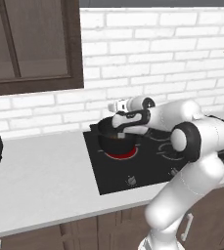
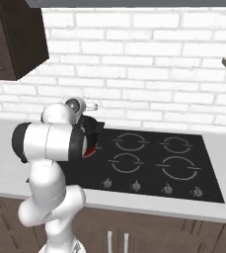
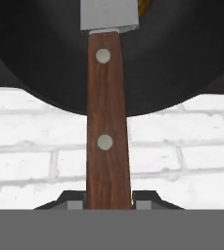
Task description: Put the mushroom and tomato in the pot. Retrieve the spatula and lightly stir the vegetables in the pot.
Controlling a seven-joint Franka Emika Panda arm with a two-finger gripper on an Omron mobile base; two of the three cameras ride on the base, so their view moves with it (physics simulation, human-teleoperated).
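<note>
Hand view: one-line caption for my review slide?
Gripper clamps the spatula handle, grey blade reaching into the black pot.

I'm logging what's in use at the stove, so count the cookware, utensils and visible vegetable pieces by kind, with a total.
Round black deep cooking pot: 1
Spatula with pale grey blade and reddish-brown wooden handle: 1
Orange-brown vegetable lump showing beside the blade: 1
Total: 3

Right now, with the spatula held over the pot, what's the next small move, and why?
Probably a short, gentle sweep of the blade inside the pot. In the hand view the gripper is shut on the spatula handle, the grey blade already reaches into the dark interior, and an orange-brown vegetable shows just beside the blade, so light stirring seems to be what's left.
</note>
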